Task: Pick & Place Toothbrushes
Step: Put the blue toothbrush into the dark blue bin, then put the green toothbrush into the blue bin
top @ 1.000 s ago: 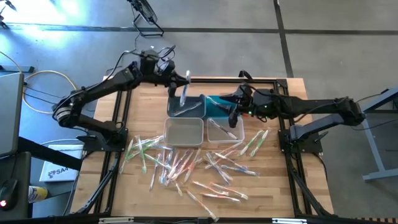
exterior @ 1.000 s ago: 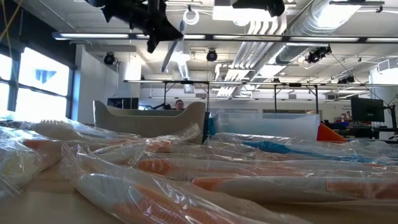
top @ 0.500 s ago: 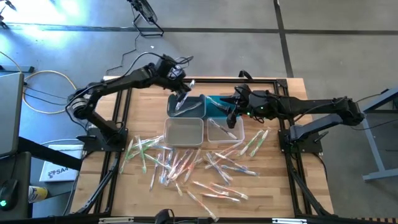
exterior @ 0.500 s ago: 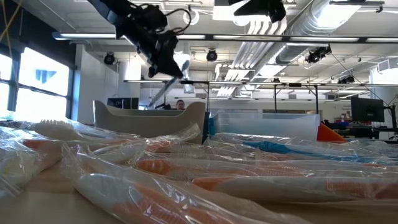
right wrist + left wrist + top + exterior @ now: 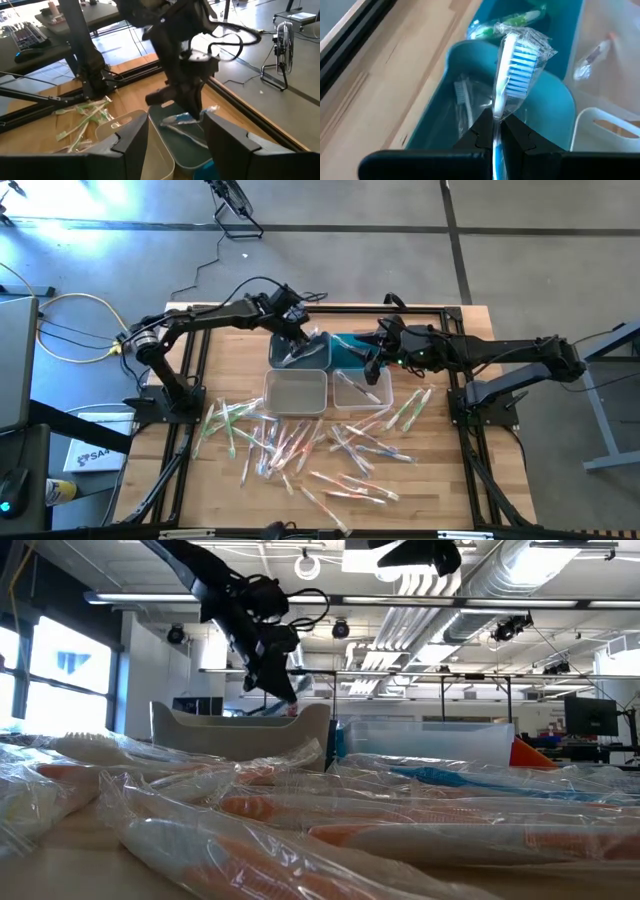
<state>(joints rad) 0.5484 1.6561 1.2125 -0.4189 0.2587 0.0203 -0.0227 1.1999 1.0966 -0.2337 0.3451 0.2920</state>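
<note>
My left gripper [image 5: 301,340] hangs over the blue bin [image 5: 300,354] at the table's far middle, shut on a wrapped toothbrush with blue bristles [image 5: 518,62]. Its head sticks out sideways over that bin, where another wrapped toothbrush [image 5: 463,96] lies. Many wrapped toothbrushes [image 5: 300,445] lie loose on the wood nearer the front edge. My right gripper [image 5: 373,364] hovers open over the teal bin [image 5: 352,348] and a clear bin [image 5: 362,390], holding nothing. In the right wrist view the left gripper [image 5: 186,100] shows with its toothbrush [image 5: 184,119]. My left gripper pinches the toothbrush's handle [image 5: 496,114], wrapper and all, between its two fingers. The fingers slant downward from the table's left and cross the brush. The brush sticks out on both sides of the fingertips, lifted clear, above the blue bin's floor.
A whitish bin [image 5: 295,392] stands in front of the blue one. A green toothbrush [image 5: 512,22] lies in the teal bin. A black frame [image 5: 200,380] runs along the table's sides. In the low view, wrapped toothbrushes [image 5: 300,820] fill the foreground.
My left gripper has come down and toward the table's right, onto the blue bin, and has tipped its fingers further downward. The toothbrush it carries has gone from high above the bin to lying crosswise low over it.
</note>
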